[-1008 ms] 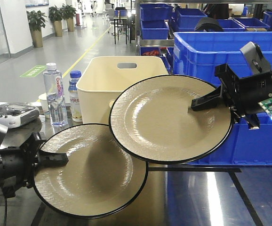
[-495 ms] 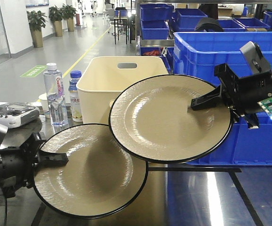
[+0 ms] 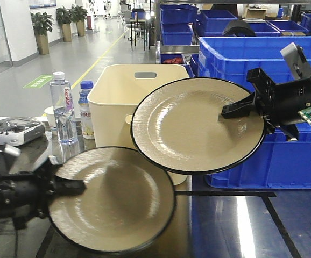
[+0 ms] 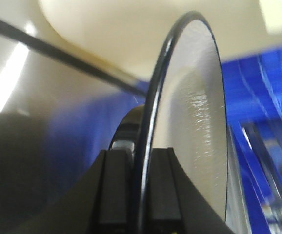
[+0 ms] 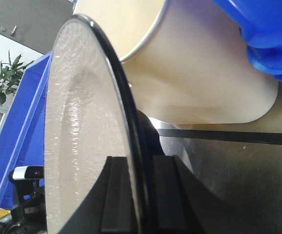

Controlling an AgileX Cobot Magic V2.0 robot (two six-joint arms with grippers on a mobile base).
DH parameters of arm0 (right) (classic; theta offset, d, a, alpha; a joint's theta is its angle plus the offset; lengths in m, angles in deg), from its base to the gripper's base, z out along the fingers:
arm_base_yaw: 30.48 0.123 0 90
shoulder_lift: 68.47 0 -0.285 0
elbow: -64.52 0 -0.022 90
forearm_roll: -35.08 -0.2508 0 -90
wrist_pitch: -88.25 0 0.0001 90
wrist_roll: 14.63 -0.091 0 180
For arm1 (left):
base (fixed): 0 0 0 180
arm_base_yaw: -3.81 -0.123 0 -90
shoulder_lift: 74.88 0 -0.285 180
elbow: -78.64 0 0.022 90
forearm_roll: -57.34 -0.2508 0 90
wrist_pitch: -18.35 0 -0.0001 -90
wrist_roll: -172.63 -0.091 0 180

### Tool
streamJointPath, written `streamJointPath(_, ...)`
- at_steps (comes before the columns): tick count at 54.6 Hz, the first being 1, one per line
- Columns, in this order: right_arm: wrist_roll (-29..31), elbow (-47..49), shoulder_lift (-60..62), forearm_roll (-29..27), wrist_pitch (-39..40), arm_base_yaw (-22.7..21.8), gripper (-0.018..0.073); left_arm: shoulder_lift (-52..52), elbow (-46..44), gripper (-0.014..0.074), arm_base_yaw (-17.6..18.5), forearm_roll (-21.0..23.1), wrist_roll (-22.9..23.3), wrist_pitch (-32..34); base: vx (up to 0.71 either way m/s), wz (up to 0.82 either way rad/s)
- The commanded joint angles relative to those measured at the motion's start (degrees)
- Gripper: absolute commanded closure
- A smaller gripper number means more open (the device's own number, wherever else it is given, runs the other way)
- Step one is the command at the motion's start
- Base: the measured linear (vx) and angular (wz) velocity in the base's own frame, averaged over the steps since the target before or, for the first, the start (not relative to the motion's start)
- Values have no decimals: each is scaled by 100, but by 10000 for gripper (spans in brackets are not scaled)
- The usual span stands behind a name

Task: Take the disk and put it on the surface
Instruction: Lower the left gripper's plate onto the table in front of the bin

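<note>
1. Nearest, low on the left: left gripper (image 3: 73,186) clamped on the rim of one disk (image 3: 118,201), tilted and carried above the dark surface (image 3: 284,226), not set down.
2. Higher, to the right: right gripper (image 3: 235,110) pinching the rim of a second disk (image 3: 190,126), its edge overlapping the first in view; contact impossible to tell.
3. Probably rigid, glazed, slippery and breakable, and heavy for an edge pinch. Best gripped deep on the rim and lowered flat, gently.
4. Behind: cream bin (image 3: 123,88), then blue crates (image 3: 236,54).

Noted stacked blue crates (image 3: 214,21) on metal shelving (image 3: 157,32); observed potted plants (image 3: 41,24) along white wall (image 3: 18,27), glossy grey floor (image 3: 88,51), yellow line (image 3: 104,56).
</note>
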Motion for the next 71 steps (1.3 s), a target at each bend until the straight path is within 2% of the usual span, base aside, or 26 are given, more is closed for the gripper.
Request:
streamJointPath(1, -61, 216, 313, -529, 260, -24, 567, 163, -189, 598, 440, 647, 98, -223, 0, 0)
streamJointPath(16, -61, 216, 313, -277, 252, -24, 567, -244, -189, 596, 1591, 972, 93, 570, 0, 0)
streamJointPath(25, -61, 216, 313, -228, 256, -24, 567, -503, -189, 587, 1823, 972, 93, 707, 0, 0)
streamJointPath(31, -61, 216, 313, -215, 254, -24, 567, -620, -189, 554, 1833, 969, 93, 725, 0, 0)
streamJointPath(38, -61, 216, 313, -183, 254, -24, 567, -635, -189, 472, 1833, 907, 72, 885, 0, 0)
streamJointPath(54, -107, 216, 313, 44, 248, -24, 567, -574, -189, 111, 1777, 788, -265, 1049, 0, 0)
streamJointPath(62, -124, 216, 313, 55, 178, -24, 567, -416, -189, 14, 1592, 309, -265, 943, 0, 0)
streamJointPath(71, -124, 216, 313, 55, 115, -24, 567, -63, -189, 8, 1230, -411, -253, 841, 0, 0)
